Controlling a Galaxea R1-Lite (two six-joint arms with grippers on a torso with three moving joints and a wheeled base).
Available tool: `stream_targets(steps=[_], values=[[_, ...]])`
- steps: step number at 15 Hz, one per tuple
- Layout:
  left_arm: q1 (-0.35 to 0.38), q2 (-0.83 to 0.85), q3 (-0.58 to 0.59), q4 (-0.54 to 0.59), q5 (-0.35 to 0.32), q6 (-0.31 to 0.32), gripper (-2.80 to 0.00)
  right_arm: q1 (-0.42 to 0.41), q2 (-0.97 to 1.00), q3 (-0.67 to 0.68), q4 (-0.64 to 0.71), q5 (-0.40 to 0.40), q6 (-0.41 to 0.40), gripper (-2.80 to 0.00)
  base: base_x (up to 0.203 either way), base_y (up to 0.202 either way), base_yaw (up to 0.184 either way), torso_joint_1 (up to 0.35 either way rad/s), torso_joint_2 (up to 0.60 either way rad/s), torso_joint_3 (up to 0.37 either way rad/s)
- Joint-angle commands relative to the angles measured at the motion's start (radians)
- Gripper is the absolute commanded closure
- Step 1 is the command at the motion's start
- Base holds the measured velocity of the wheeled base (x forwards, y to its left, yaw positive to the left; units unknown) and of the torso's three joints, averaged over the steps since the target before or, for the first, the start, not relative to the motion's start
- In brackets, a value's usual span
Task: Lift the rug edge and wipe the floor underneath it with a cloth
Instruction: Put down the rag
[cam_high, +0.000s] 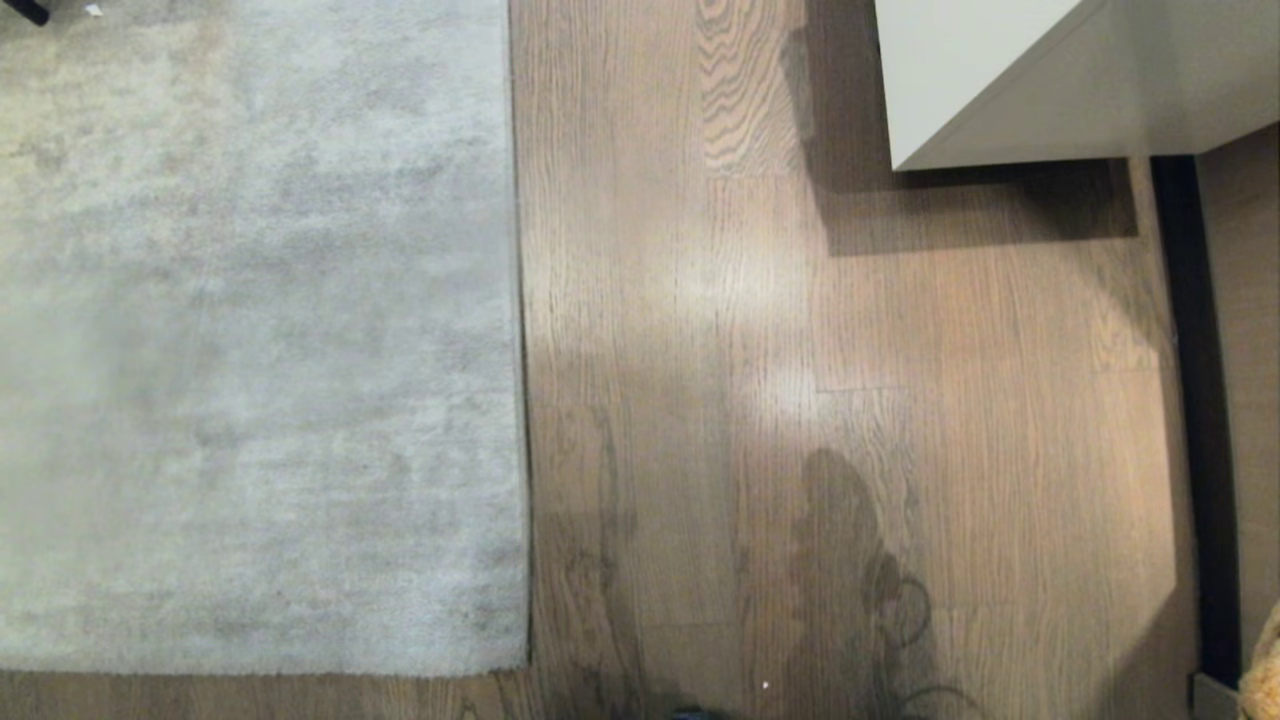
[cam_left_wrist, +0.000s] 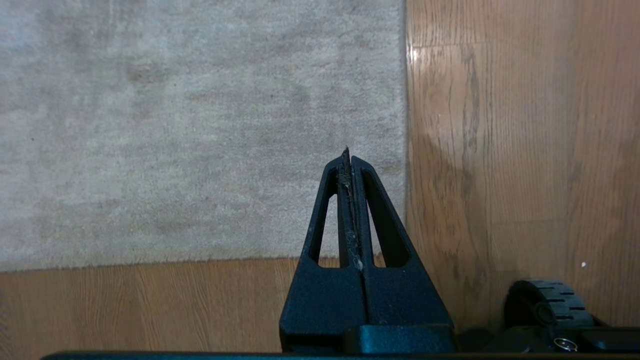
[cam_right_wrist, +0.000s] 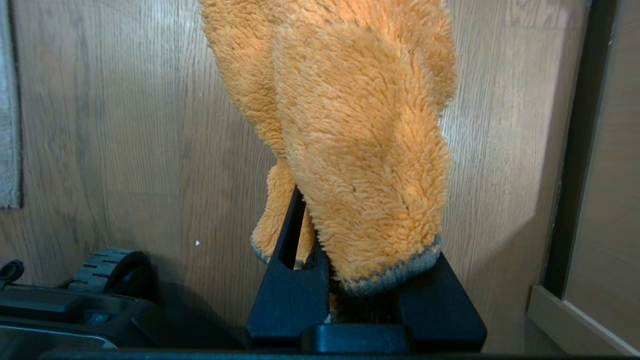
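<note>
the straight border of the pale grey short-pile rug (cam_high: 522, 330) runs away from the robot, with brown wood-grain plank floor (cam_high: 700, 400) to its right. the left claw (cam_left_wrist: 348, 160), pressed fully closed and empty, hangs over the rug's near corner, so it looks the nearer one for lifting that edge. the right claw (cam_right_wrist: 320, 235) is clamped on a fluffy mustard-orange cloth with grey trim (cam_right_wrist: 360, 125), over bare floor on the robot's right.

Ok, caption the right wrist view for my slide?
Right gripper jaws shut on the orange cloth, above the wood floor.
</note>
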Motion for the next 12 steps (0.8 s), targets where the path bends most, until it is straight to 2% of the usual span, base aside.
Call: stream_targets(steps=[1,12], values=[[0.001,0.000,0.000,0.000,0.000,-0.001,0.00,0.001,0.001,0.000,0.000,0.001,-0.001,0.00,0.000,0.000,0.000,-0.002,0.00,-0.205],[0.001,0.000,0.000,0.000,0.000,0.001,0.00,0.001,0.001,0.000,0.000,0.001,-0.001,0.00,0.000,0.000,0.000,0.003,0.00,-0.195]])
